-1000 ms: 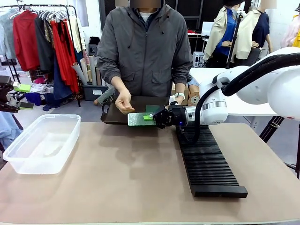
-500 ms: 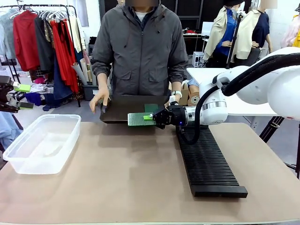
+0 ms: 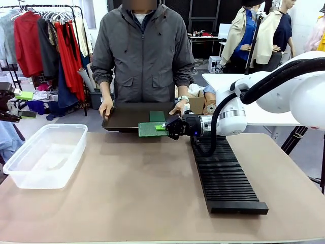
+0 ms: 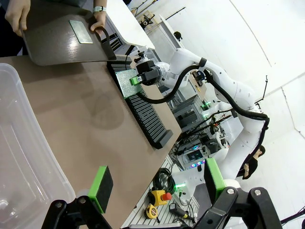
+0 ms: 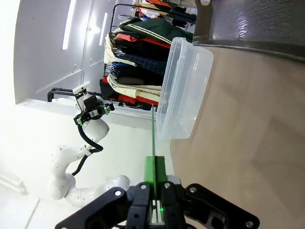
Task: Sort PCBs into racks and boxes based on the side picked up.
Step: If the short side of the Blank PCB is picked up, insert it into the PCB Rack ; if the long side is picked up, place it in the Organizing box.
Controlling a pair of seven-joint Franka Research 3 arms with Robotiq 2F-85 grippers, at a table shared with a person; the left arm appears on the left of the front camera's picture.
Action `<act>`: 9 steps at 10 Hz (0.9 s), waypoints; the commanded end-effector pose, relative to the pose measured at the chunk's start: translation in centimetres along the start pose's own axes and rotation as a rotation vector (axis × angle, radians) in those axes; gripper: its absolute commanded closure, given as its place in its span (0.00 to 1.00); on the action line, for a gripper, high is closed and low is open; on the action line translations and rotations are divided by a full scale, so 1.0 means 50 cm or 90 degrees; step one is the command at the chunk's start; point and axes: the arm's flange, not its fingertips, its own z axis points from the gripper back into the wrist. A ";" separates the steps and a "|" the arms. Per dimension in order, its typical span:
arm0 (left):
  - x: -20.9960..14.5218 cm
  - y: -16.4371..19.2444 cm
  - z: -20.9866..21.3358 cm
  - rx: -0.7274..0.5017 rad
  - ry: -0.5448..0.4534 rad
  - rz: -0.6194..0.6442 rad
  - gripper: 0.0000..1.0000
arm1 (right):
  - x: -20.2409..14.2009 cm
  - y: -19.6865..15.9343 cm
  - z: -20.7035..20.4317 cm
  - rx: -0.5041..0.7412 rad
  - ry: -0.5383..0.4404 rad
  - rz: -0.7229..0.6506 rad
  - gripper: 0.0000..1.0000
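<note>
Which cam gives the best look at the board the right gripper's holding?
Left wrist view: the board shows its upper face broadside, clamped at one edge by the right gripper. Front view sees the board at a shallow slant. Right wrist view sees the board edge-on, a thin green line.

Nothing legible at the moment: no words, numbers or logos can be read. The PCB clamped in the right gripper is too small and fine-grained for any print on it to be made out.
</note>
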 end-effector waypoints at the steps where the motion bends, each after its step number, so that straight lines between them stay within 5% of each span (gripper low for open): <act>1: 0.001 -0.004 0.001 -0.002 -0.003 0.004 0.00 | 0.003 0.004 -0.005 0.008 -0.013 0.007 1.00; 9: 0.001 -0.004 0.001 -0.002 -0.003 0.004 0.00 | 0.003 0.004 -0.005 0.008 -0.013 0.007 1.00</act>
